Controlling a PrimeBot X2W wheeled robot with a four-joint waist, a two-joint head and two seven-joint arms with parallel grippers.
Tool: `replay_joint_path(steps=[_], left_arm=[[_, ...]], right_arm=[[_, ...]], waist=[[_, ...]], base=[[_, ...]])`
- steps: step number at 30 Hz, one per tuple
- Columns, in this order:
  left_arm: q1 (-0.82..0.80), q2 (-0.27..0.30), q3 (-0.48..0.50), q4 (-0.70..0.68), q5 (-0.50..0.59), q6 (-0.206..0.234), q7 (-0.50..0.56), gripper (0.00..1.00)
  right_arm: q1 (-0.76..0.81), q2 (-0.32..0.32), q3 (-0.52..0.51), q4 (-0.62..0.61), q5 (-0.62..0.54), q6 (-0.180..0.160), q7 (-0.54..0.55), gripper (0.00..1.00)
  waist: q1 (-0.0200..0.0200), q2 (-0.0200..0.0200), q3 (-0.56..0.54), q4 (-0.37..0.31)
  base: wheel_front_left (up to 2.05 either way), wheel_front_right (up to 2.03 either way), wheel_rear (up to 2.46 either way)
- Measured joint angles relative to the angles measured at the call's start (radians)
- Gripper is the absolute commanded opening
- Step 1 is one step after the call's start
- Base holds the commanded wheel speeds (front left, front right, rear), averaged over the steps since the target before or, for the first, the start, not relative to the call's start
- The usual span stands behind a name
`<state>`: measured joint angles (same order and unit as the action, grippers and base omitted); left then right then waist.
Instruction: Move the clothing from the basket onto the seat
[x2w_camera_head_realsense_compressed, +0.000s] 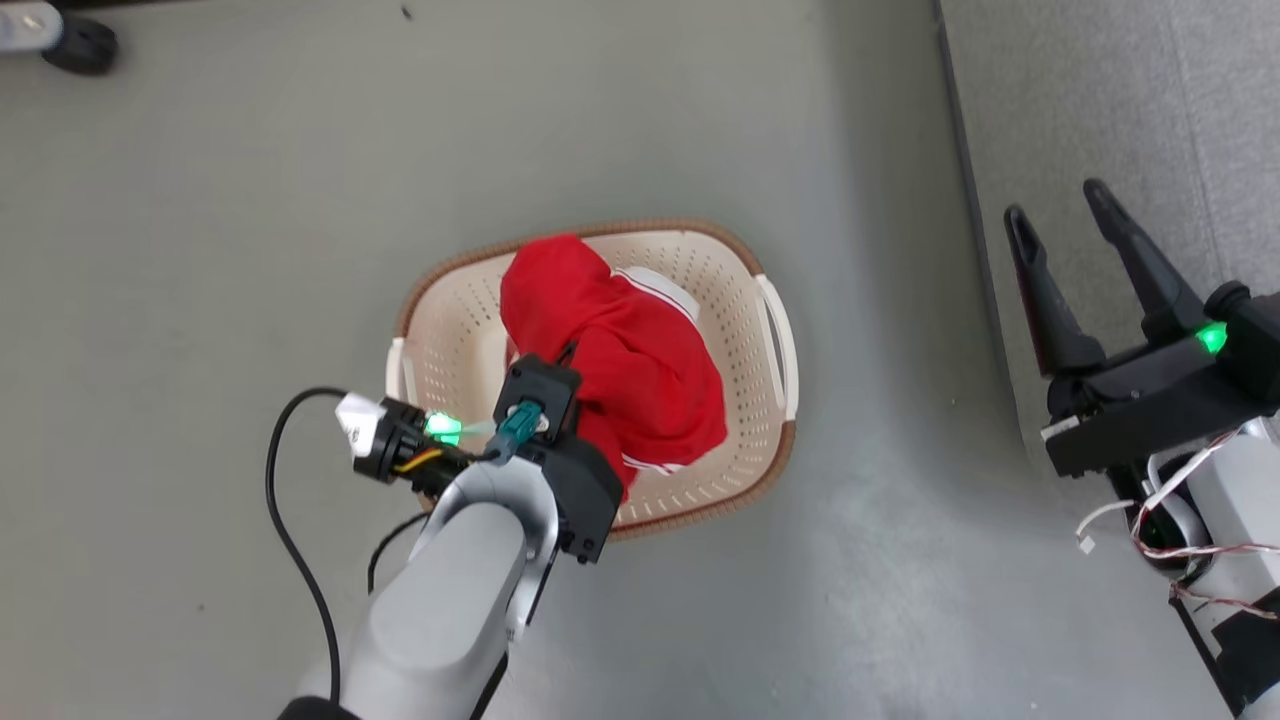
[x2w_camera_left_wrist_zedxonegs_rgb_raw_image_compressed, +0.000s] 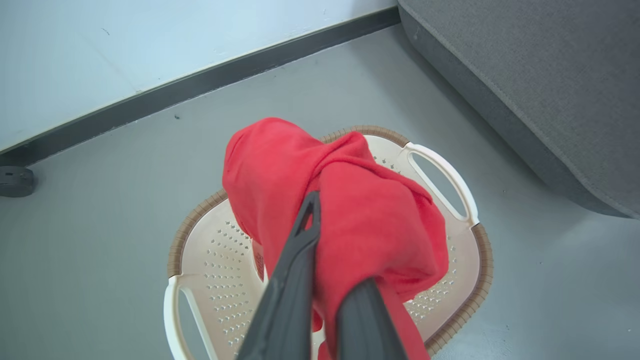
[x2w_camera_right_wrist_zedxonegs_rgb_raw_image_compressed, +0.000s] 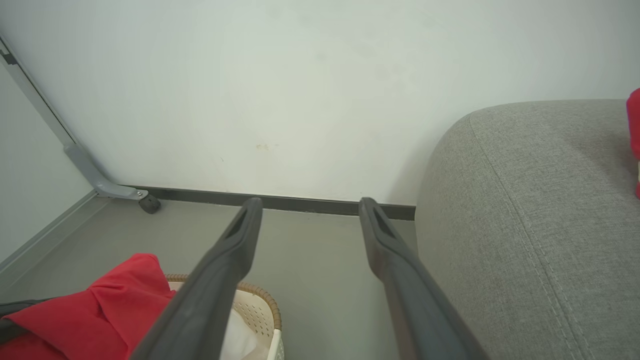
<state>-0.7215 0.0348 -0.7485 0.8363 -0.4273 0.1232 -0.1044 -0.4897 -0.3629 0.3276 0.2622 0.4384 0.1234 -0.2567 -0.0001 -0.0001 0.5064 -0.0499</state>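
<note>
The left gripper (x2w_camera_left_wrist_zedxonegs_rgb_raw_image_compressed: 330, 225) is only half readable; in the head view its fingers are hidden under its own wrist block, directly above the basket (x2w_camera_head_realsense_compressed: 745, 320); in its wrist view one long dark finger lies bare against the cloth while the other sinks into the folds, tip buried; the two stand narrow, pinched on the clothing (x2w_camera_head_realsense_compressed: 620, 350). That garment hangs bunched above the basket's middle; its lower end is lost behind the fingers, so whether it touches the basket's bottom cannot be told. It is soft, matt and bright red, humped into a rounded fold at the top, with thin white stripes at two edges. The basket is cream plastic, oval, pierced with rows of small holes and rimmed with a brown woven-look band; a white loop handle sits on each short side; its near wall is partly covered, at the left, by the arm and gripper. A white patch (x2w_camera_right_wrist_zedxonegs_rgb_raw_image_compressed: 240, 340) inside the basket is too cut off to name.

The right gripper (x2w_camera_head_realsense_compressed: 1055, 205) stands well apart from the basket, to its right, fingers spread wide and holding nothing, over the edge of the seat (x2w_camera_head_realsense_compressed: 1100, 100). The seat is light grey woven upholstery with a rounded corner and a stitched seam, cropped by the frame. On the seat, farther from the basket, a sliver of red fabric (x2w_camera_right_wrist_zedxonegs_rgb_raw_image_compressed: 634, 140) is sliced off by the picture edge.
</note>
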Motion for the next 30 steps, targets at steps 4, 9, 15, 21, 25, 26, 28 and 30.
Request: replay_joint_path(steps=[4,9,15,21,25,26,28,30], left_arm=[[0.034,0.001,0.009,-0.01,-0.027,0.0,-0.04,0.0],[0.087,0.002,0.039,-0.014,-0.073,0.0,-0.112,0.0],[0.134,0.002,0.081,-0.013,-0.086,0.0,-0.139,0.0],[0.179,0.002,0.157,-0.018,-0.108,0.0,-0.145,0.0],[0.204,0.002,0.213,-0.038,-0.108,0.001,-0.145,0.0],[0.21,0.002,0.232,-0.049,-0.106,0.001,-0.145,0.0],[0.218,0.002,0.267,-0.07,-0.097,0.001,-0.145,0.0],[0.224,0.002,0.294,-0.097,-0.082,0.001,-0.145,0.0]], right_arm=[[0.019,0.006,0.002,0.017,0.0,0.0,0.0,1.0],[0.061,0.023,0.0,0.048,0.0,0.0,0.0,1.0],[0.121,0.048,-0.004,0.071,-0.001,0.0,0.0,1.0],[0.167,0.069,-0.016,0.077,-0.008,0.0,0.0,1.0],[0.184,0.086,-0.018,0.075,-0.014,0.0,0.0,1.0],[0.187,0.09,-0.019,0.075,-0.016,0.0,0.0,1.0],[0.197,0.095,-0.021,0.073,-0.017,0.0,0.0,1.0],[0.203,0.099,-0.023,0.073,-0.018,0.0,0.0,1.0]], waist=[[0.0,0.0,-0.041,0.009],[-0.0001,0.0,-0.112,0.024],[-0.0001,-0.0001,-0.194,0.04],[0.0,0.0,-0.277,0.058],[0.0,0.0,-0.315,0.068],[0.0,0.0,-0.322,0.071],[0.0,0.0,-0.336,0.075],[0.0,0.0,-0.347,0.079]], base=[[0.0,0.0,0.0],[0.0,0.0,0.0],[0.0,0.0,0.0],[0.0,0.0,0.0],[0.0,0.0,0.0],[0.0,0.0,0.0],[0.0,0.0,0.0],[0.0,0.0,0.0]])
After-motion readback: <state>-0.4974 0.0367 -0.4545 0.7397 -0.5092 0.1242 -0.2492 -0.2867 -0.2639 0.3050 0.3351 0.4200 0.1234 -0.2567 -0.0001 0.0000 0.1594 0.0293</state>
